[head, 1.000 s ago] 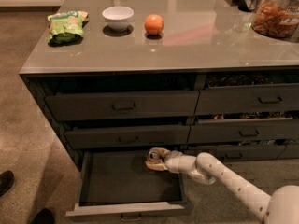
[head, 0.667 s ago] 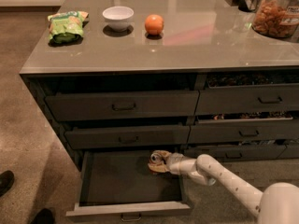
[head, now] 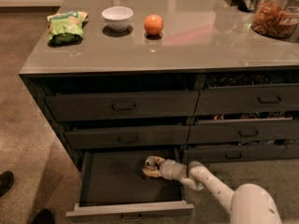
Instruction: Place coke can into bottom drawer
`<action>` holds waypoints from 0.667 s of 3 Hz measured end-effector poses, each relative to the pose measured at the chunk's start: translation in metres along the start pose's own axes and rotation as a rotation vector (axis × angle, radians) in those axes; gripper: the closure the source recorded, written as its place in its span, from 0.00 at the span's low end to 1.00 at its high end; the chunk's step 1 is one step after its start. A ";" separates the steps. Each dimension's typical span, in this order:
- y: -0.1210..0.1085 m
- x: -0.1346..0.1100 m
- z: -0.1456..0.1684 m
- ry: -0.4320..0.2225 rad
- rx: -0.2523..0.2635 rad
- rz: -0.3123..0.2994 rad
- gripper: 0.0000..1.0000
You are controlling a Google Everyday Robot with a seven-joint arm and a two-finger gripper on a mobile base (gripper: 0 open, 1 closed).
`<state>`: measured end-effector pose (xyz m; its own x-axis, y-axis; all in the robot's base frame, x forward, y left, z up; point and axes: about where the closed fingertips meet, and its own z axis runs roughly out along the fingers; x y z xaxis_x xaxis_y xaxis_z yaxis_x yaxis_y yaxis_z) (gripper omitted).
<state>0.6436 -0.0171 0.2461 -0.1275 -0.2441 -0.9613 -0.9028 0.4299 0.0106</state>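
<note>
The bottom drawer (head: 112,181) of the left stack is pulled open, with a bare dark inside. My gripper (head: 152,168) reaches into it from the right, low at the drawer's back right part. It is shut on the coke can (head: 150,162), whose silver top faces left; the red body is mostly hidden by the gripper. The can sits at or just above the drawer floor; I cannot tell which.
On the counter stand an orange fruit (head: 153,24), a white bowl (head: 117,17), a green chip bag (head: 65,27) and a snack jar (head: 275,13). The upper drawers (head: 121,105) are closed. A person's shoes (head: 5,181) are at the lower left on the floor.
The gripper with the can has sunk a little lower inside the open drawer. The drawer and the things on the counter have not moved.
</note>
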 end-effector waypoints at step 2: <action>-0.002 0.041 0.019 -0.006 0.018 0.025 0.81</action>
<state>0.6477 -0.0118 0.2012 -0.1472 -0.2278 -0.9625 -0.8920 0.4511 0.0297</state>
